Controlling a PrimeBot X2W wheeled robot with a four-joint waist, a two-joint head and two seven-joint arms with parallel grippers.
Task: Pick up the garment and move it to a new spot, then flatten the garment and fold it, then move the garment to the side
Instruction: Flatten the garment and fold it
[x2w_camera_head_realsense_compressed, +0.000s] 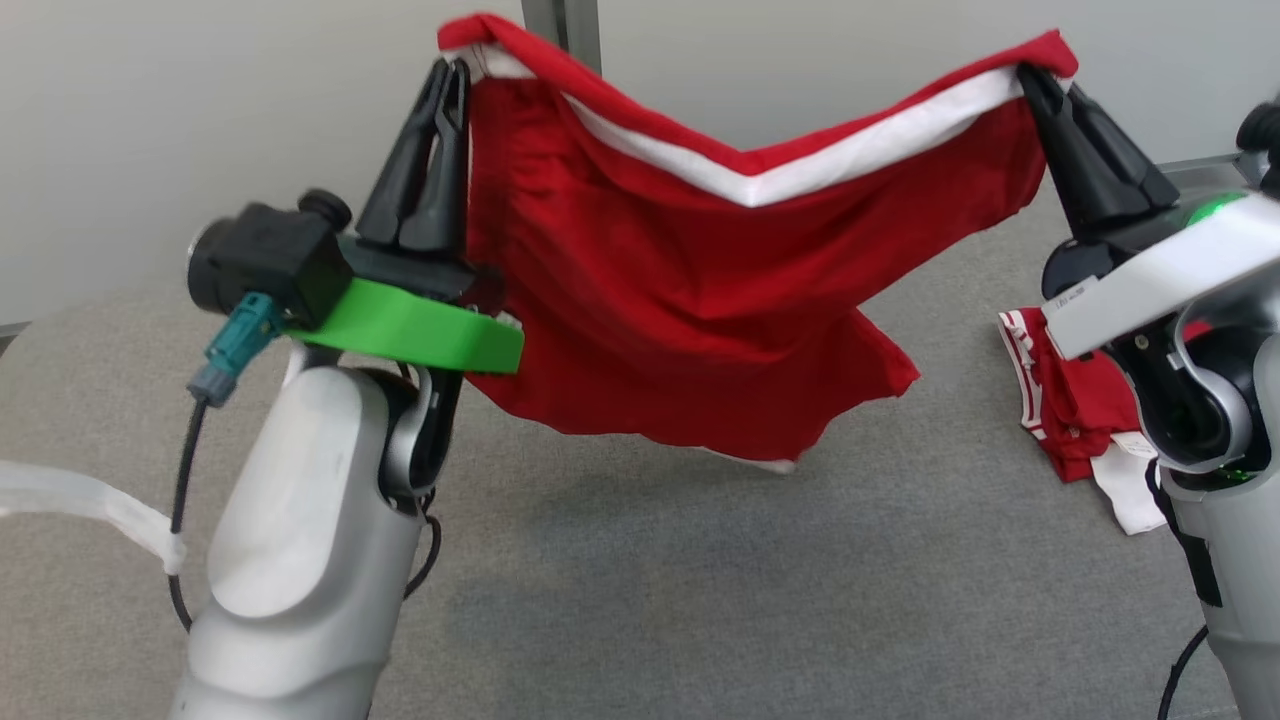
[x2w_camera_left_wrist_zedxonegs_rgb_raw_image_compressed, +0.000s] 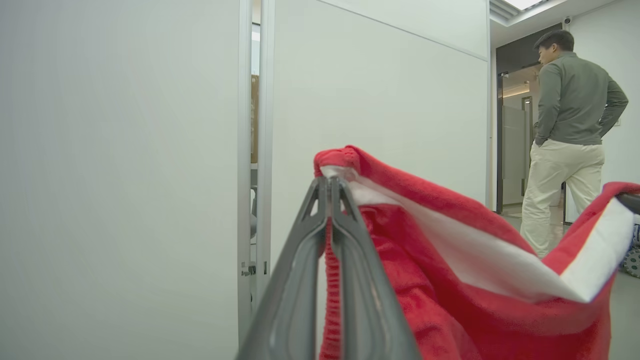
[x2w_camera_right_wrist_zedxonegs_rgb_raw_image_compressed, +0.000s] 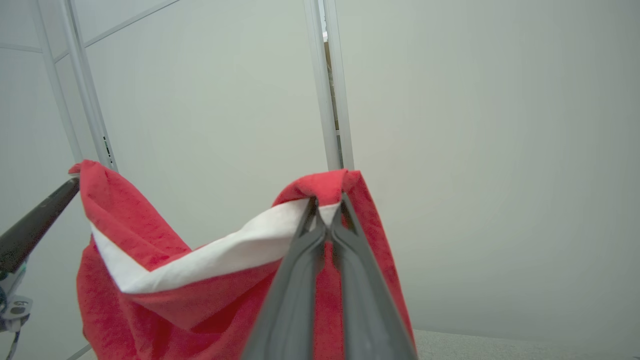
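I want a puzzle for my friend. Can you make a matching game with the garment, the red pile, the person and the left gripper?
Things:
1 garment
2 red pile
3 person
4 left gripper

States:
A standing by a doorway
B shut on a garment corner
C lying on the grey surface
D hanging between the left gripper and the right gripper

Pairs: 1-D, 2-C, 3-A, 4-B
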